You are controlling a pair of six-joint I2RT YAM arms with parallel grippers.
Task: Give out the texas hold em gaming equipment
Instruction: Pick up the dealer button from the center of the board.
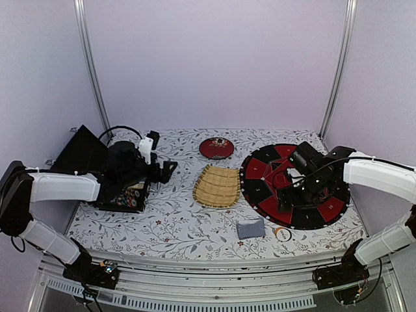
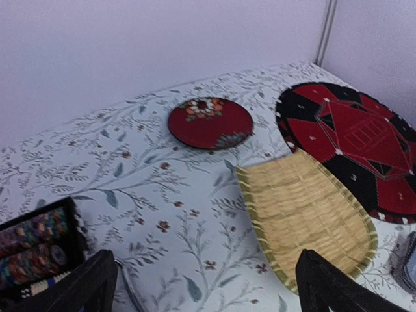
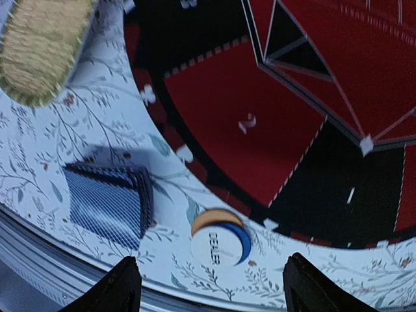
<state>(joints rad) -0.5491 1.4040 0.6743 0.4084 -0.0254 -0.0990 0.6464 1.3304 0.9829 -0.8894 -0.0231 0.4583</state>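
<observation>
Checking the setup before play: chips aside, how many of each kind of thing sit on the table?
Deck: 1
Dealer button: 1
Game mat: 1
Bamboo tray: 1
Red dish: 1
Chip case: 1
Total: 6

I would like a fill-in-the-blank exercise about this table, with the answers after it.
The white round button carries the printed word ____.
In the top view, the grey-blue-backed card deck lies to the ____ of that button.
The small mixed-colour poker chips sit inside a ____ case.
Missing words: DEALER; left; black.
</observation>
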